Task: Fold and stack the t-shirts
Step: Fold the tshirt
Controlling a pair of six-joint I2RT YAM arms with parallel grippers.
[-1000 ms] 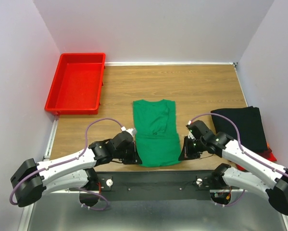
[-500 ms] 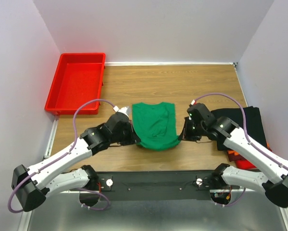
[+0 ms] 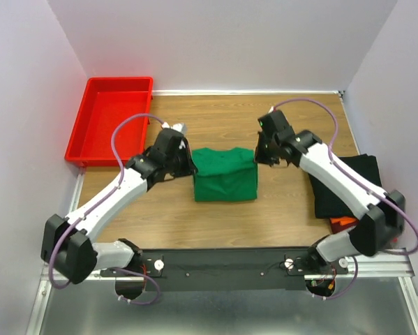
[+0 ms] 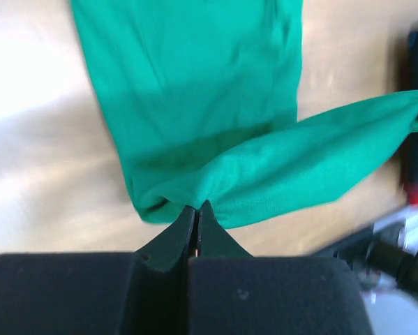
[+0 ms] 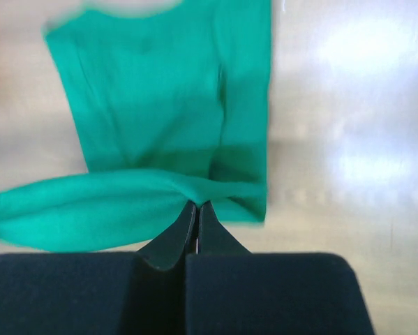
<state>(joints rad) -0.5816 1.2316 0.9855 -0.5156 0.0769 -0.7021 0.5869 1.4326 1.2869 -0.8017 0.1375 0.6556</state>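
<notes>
Both the left hand and right hand clamp opposite corners of the green t-shirt.

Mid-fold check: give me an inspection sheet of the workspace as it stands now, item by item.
Surface: wooden tabletop, no marks seen.
Job's things: green t-shirt mid-table, doubled over; black t-shirt folded at the right edge, atop orange and red cloth.
Clutter: red tray in the far left corner, nothing seen in it.
Grippers: left gripper and right gripper each shut on an edge of the green t-shirt.
Cables: left purple cable and right purple cable arch up, clear of the cloth.
Surroundings: white walls on three sides.
</notes>
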